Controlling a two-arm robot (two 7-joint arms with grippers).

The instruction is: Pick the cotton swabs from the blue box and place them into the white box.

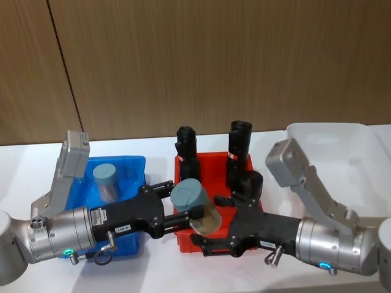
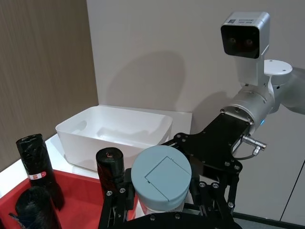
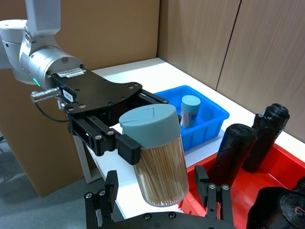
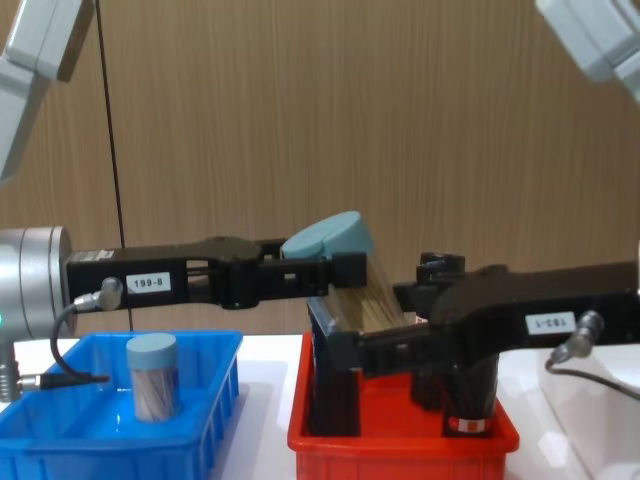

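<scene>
Head: left gripper (image 1: 185, 206) clamping cotton swab jar (image 1: 197, 201) near lid, tilted above red bin (image 1: 183, 243). Right gripper (image 1: 215, 221) flanking jar body. Second jar (image 1: 105, 180) standing in blue box (image 1: 131, 163).

Left wrist: white box (image 2: 71, 138) sitting beyond.

Right wrist: right fingers (image 3: 211, 193) spreading wide, straddling jar, not pinching. Handover seemingly in progress; next calling for right closing, left releasing.

Chest: white table (image 4: 268, 380) and wood-panel wall (image 4: 400, 100) framing the work.
</scene>
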